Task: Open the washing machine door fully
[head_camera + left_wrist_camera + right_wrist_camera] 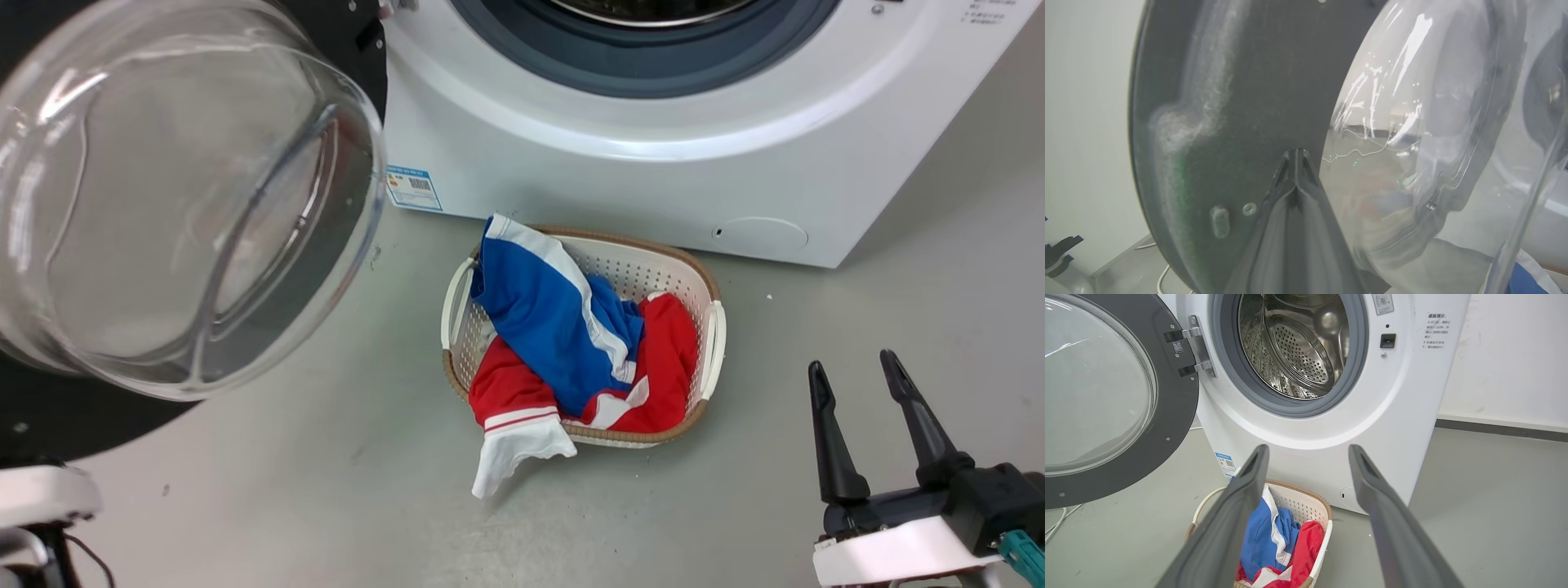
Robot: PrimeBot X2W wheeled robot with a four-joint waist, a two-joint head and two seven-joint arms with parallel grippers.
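The washing machine [1400, 416] stands white on the grey floor, its steel drum [1298, 347] exposed; the washing machine door [1171, 416] is swung wide toward the robot's left on a silver hinge [1197, 345], a black ring around a bulging clear glass bowl [180, 204]; the left gripper [1295, 157], fingers pressed together on nothing, points at the ring's inner face just beside the bowl; the right gripper [853, 362], spread and empty, hovers well apart from the door, near the laundry basket [712, 327].
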